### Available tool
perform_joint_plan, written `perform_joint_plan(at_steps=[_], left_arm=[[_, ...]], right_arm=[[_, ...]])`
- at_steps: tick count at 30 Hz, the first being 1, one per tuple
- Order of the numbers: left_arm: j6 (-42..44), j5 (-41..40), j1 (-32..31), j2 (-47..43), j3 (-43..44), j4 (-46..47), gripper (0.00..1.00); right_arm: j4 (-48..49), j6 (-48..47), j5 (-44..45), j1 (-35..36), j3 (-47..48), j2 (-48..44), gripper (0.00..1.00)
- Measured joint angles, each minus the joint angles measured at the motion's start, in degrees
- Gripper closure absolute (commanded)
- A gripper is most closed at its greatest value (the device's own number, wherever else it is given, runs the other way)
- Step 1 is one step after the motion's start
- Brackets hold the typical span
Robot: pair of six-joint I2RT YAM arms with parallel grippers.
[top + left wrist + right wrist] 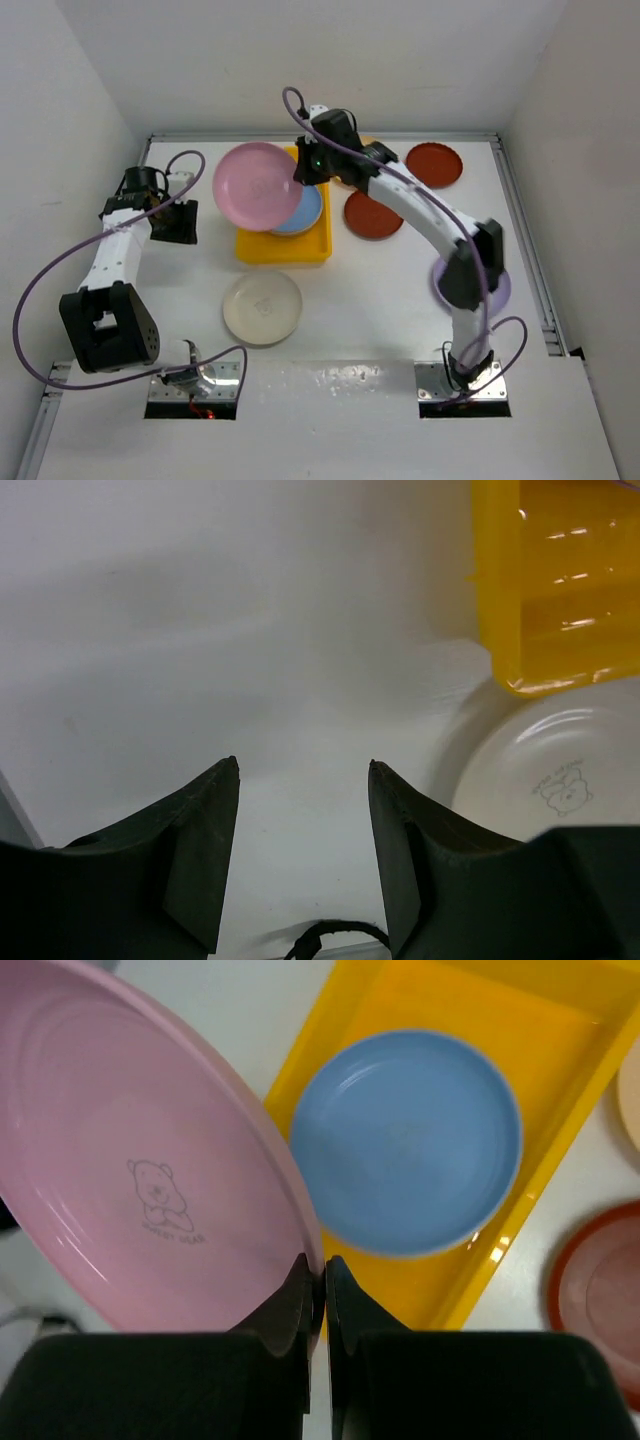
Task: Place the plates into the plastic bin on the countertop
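Clamping onto the rim of the pink plate [150, 1160], the right gripper [325, 1260] is seen with its two fingers drawn almost together, only the thin plate edge being pinched between them. The plate is held clear of the surface and tilted, with its inner face and a small printed bear [160, 1192] turned towards the wrist camera. From above, the plate is shown over the far left part of the plastic bin [285, 248], overhanging the bin's left rim. A light blue plate [405, 1140] is laid flat inside the bin, with bare yellow floor seen beside it.

Further out, a dark red plate [372, 214] is set just right of the bin, and a second dark red plate [433, 164] is placed beyond it, towards the back right. A purple plate [503, 290] is largely hidden beneath the right arm [420, 215]. A cream plate [262, 307] is laid on the countertop [380, 320] just in front of the bin.

The left gripper [303, 765] is held open with nothing between its fingers, above bare countertop to the left of the bin. In its wrist view a corner of the bin and part of the cream plate are seen at the right.
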Motion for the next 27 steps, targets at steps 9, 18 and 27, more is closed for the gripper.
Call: perform_joint_plan(at_steps=[9, 18, 27], left_arm=[[-0.98, -0.66, 2.1, 1.79, -0.79, 1.92, 0.43], [-0.09, -0.61, 2.16, 4.72, -0.9, 2.32, 0.43], [0.28, -0.11, 2.16, 5.73, -0.9, 2.43, 0.43]], right_arm=[[0.79, 13.57, 3.93, -6.78, 13.33, 29.14, 1.0], [3.15, 18.51, 4.76, -6.75, 8.22, 26.8, 1.0], [3.32, 25.03, 5.44, -7.19, 2.67, 23.71, 1.0]])
